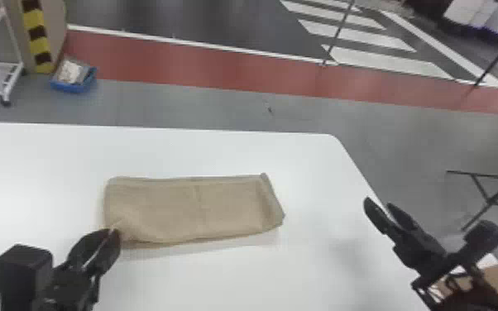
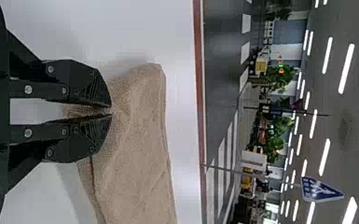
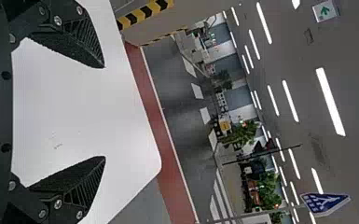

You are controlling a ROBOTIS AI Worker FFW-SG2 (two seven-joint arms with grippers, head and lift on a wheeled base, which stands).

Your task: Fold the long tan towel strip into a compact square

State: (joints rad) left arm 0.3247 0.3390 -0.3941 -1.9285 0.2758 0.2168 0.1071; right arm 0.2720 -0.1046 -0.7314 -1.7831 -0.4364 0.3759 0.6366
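1. The white tabletop [image 1: 318,269] carries the work. Its smooth-looking surface could let the cloth skid toward the left edge instead of folding, if the pull runs too flat.
2. The tan towel strip [image 1: 227,206] lies lengthwise along the far edge, apart from it, well in from the far right corner. It seems to be more than one layer thick. A pull on one corner alone could twist it, drag the whole strip or part the layers, since nothing pins its other end. The turned lip [image 1: 272,198] at the end toward the right edge could then roll or bunch, leaving the square lopsided.
3. The right gripper [image 1: 378,203] hangs by the right edge, well apart from the cloth. Its fingers are spread wide, with nothing between them and touching nothing. If it comes in too low, a finger could snag the lip or scrape the tabletop.
4. The left gripper [image 2: 111,111] is at the strip's corner nearest the left and near edges, its fingers just starting to open on a pinch of towel.
5. That puckered corner [image 1: 126,231] is the main worry: the bite looks narrow, so a quick lift could slip it free, or catch only some of the layers and carry the fold over askew.
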